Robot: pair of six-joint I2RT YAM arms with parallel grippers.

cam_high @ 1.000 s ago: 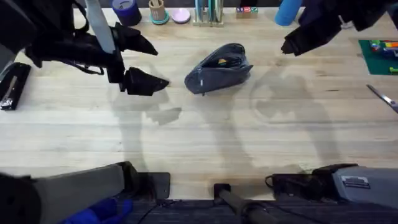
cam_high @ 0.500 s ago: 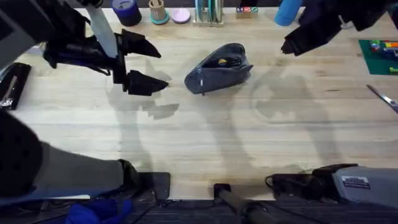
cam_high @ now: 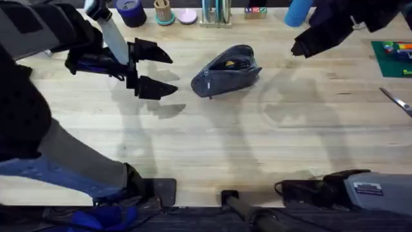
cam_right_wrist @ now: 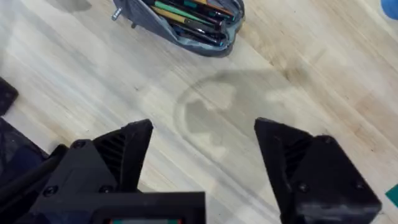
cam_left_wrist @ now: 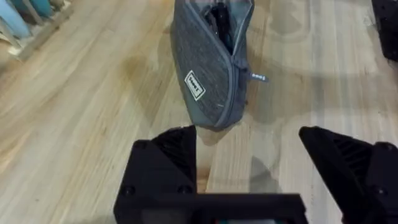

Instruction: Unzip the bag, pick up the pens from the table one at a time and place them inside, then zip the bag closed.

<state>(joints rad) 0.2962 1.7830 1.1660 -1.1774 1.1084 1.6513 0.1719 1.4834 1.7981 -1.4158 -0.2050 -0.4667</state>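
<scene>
Bag [cam_high: 226, 71] sits unzipped w/ pens [cam_right_wrist: 189, 18] inside, so you're set to zip: left gripper [cam_high: 154, 69] open beside it, right gripper [cam_right_wrist: 205, 155] open, empty, parked clear.

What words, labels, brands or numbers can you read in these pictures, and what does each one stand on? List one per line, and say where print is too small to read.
Small white label on the side of the bag: has print, too small to read.
Zipper pull tag on the bag: pale marks, unreadable.
White sticker on the right arm's base: print too blurred to read.
Colourful blocks at the table's far edge: marks unreadable.
Nothing is legible anywhere.
</scene>
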